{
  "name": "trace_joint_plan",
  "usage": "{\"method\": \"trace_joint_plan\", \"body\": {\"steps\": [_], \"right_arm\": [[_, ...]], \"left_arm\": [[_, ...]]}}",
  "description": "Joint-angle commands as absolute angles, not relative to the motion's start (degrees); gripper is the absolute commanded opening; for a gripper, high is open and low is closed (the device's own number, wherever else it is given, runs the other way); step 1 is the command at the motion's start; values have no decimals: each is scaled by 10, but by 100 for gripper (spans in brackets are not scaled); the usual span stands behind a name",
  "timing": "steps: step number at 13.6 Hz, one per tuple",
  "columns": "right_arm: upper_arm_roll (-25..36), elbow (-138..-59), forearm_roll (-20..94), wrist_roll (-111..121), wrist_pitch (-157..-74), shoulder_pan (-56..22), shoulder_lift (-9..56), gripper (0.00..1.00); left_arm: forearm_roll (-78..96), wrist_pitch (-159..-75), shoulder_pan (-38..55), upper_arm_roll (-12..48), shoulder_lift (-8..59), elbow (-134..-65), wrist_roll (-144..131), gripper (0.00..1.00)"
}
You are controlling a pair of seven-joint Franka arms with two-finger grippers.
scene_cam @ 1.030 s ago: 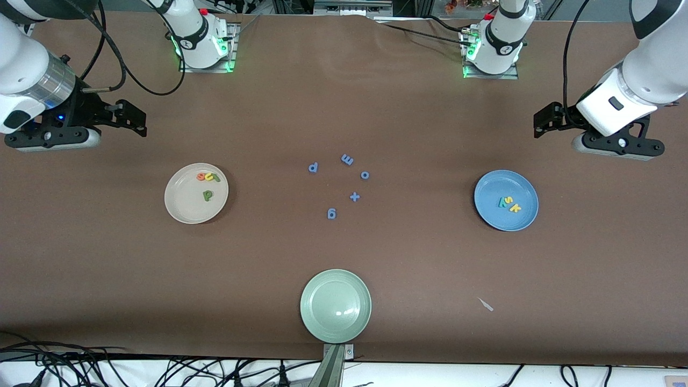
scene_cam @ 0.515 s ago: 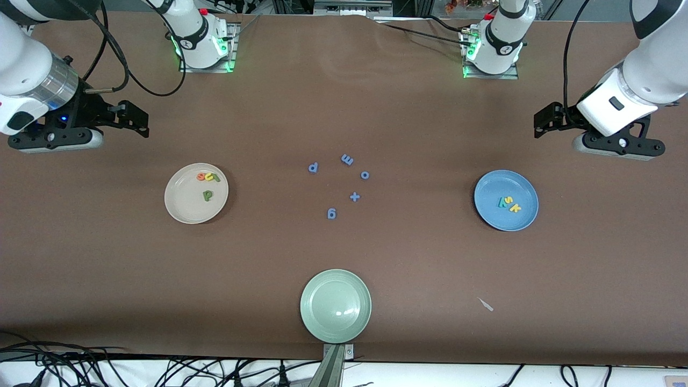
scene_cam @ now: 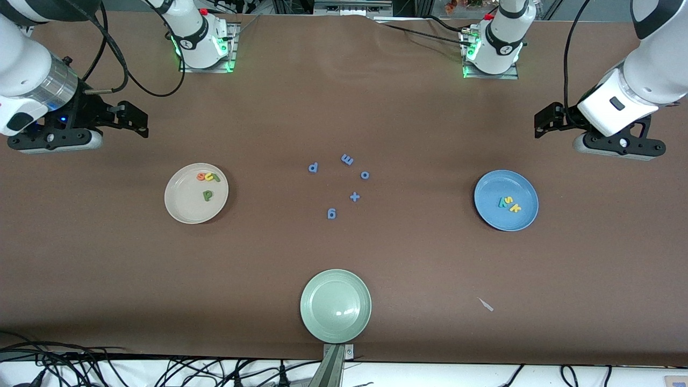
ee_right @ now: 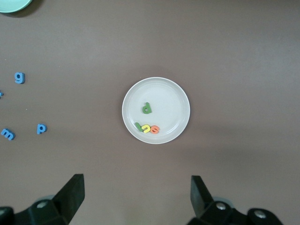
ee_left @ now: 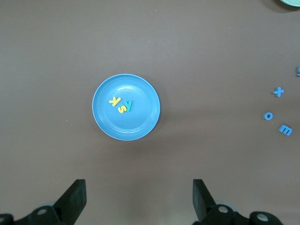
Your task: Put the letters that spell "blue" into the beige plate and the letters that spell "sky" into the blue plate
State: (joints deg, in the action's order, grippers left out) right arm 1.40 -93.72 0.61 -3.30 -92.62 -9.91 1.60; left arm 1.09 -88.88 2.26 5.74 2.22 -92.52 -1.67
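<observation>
Brown tabletop throughout. "blue" letters [scene_cam: 206, 183] lie in the beige plate [scene_cam: 183, 212], "sky" letters [scene_cam: 508, 203] in the blue plate [scene_cam: 521, 221]; light, soft foam, best pinched edgewise. Farther off, right gripper [scene_cam: 134, 119] and left gripper [scene_cam: 544, 121] are held spread, empty.

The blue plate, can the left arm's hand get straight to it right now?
Probably yes. The left hand hangs open and empty over bare table beside the blue plate, and nothing stands between them. Only the letters s, k and y lie in the plate, near its middle, leaving the rim free.
</observation>
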Motion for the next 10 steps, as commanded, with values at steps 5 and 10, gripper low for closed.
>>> {"method": "trace_joint_plan", "body": {"steps": [5, 10], "right_arm": [[17, -917, 11, -9, -911, -94, 22, 100], [18, -917, 11, -8, -910, -94, 22, 100]], "left_arm": [[10, -877, 24, 57, 31, -906, -8, 100], [10, -877, 25, 57, 31, -906, -8, 100]]}}
